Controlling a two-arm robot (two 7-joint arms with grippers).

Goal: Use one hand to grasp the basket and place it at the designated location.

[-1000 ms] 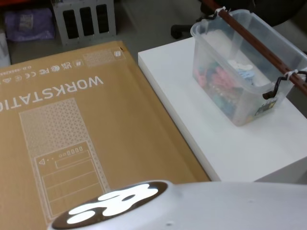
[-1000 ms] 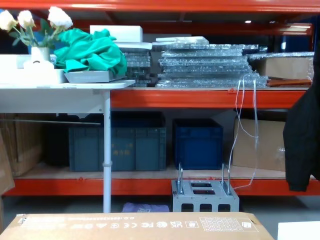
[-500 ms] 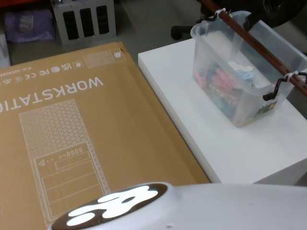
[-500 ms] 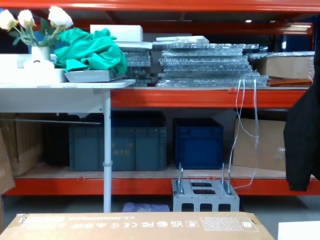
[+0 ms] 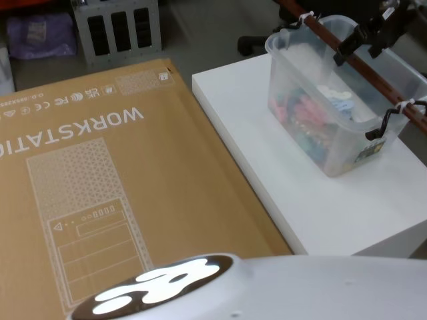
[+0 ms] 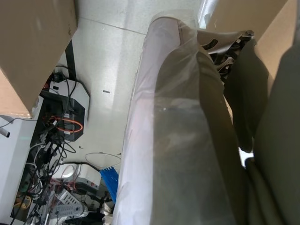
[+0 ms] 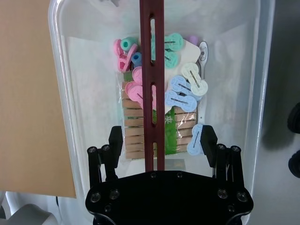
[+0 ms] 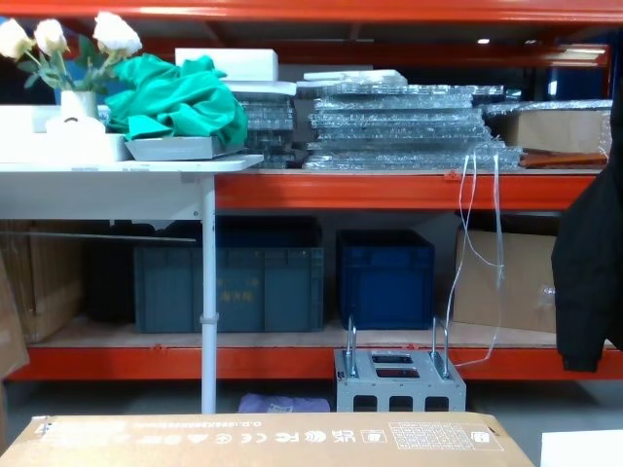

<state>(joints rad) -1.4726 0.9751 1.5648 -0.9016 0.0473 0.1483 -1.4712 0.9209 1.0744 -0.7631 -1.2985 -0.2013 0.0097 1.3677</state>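
Head view places the basket [image 5: 333, 143], a translucent whitish tub, on the far right part of a white surface [image 5: 300, 200], with its long reddish-brown handle [image 5: 317, 30] running along the top and a black curved bracket [image 5: 383, 123] at the near end. The right hand [image 5: 365, 41] hangs over the far stretch of that handle, at the picture's upper right corner. Right wrist view looks straight down past the same right hand [image 7: 161, 140] and gives the finger gap: the two black fingers [image 7: 117, 140] are spread, one on each side of the handle [image 7: 152, 70], with clear space on both sides and no contact visible; how high they sit above the bar I cannot tell. Beneath the bar lie pastel clothes pegs [image 7: 185, 86] and a pack of wooden pegs [image 7: 133, 126]. A flat cardboard box [image 5: 100, 187] marked WORKSTATION lies just beside the surface's left edge. Bare white room lies in front of the basket toward the robot, and a narrower strip to its left. Chest view looks across the box's top [image 8: 263, 438] to a small grey metal crate [image 8: 399, 384] under orange shelving [image 8: 341, 190], with a corner of the surface [image 8: 584, 449] at lower right.
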